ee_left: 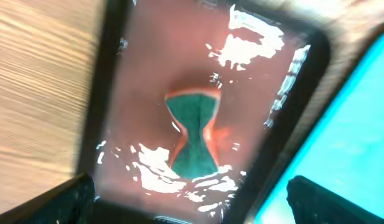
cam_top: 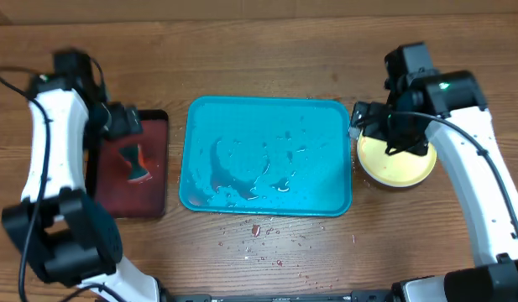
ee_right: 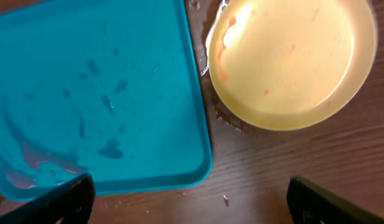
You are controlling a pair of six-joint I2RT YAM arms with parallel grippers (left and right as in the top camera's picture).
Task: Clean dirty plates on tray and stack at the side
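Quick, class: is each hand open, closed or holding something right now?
Left hand: open, empty, over the sponge in the black tray.
Right hand: open, empty, over the yellow plate.

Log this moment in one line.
tray: wet, no plates; plate: right of tray; sponge: in black tray; left gripper: open near sponge; right gripper: open near plate

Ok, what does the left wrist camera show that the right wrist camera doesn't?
Only the left wrist: the black tray with its wet reddish inside, and a green sponge lying in it. Only the right wrist: the yellow plate on the table, close beside the blue tray, with faint red smears. Both share part of the blue tray and some bare table.
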